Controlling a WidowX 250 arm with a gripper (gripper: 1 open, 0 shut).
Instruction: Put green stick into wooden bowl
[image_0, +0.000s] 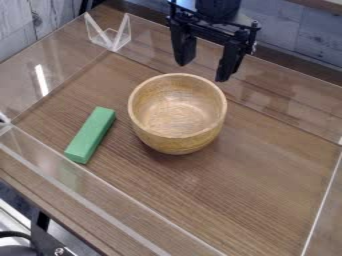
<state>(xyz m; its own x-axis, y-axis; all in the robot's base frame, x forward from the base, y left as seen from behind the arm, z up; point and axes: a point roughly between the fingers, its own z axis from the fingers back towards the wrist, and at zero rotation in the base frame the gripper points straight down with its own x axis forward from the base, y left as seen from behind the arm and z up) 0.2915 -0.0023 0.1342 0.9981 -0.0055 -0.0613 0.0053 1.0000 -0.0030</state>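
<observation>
Lying left of wooden bowl (178, 112): green stick (91, 134)

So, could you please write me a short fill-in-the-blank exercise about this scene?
1. The green stick lies on the table to the ____ of the wooden bowl in the picture.
2. The inside of the wooden bowl is ____.
3. The hand hangs above the bowl's far rim with its fingers ____.
4. The hand holds ____.

Missing words: left; empty; open; nothing
</observation>
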